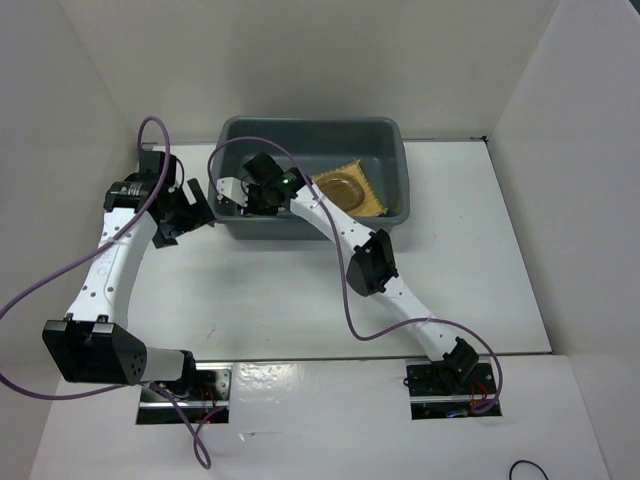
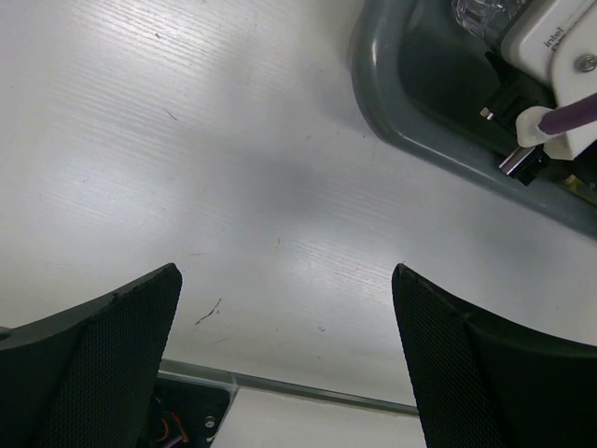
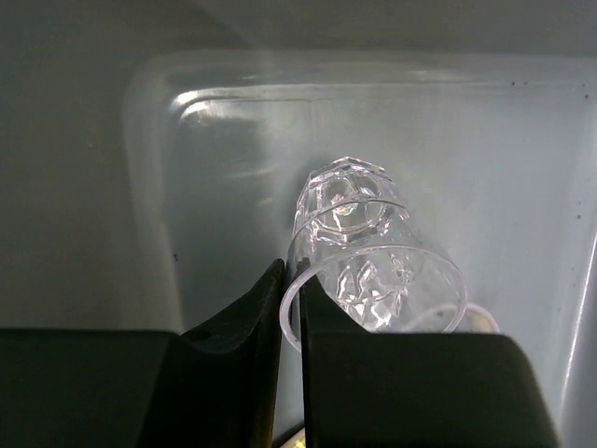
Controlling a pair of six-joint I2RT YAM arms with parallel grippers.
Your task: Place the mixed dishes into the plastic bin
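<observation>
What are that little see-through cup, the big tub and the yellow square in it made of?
The cup looks like clear glass or hard plastic, I cannot tell which: see-through, glossy, faceted base. The tub seems moulded plastic: grey-blue, smooth, rounded corners. The yellow square looks hard, perhaps ceramic or plastic, going by its glossy, round well.

You've got a clear cup (image 3: 373, 280), glossy w/ cut facets. Bin (image 1: 320, 135): grey-blue plastic, smooth, soft sheen. Dish (image 1: 375, 200): yellow, glossy, patterned rim. Table (image 2: 187, 140): white, matt, fine grain lines & a few scuffs. Left pads (image 2: 103, 355): black, matt, fine mesh texture.
</observation>
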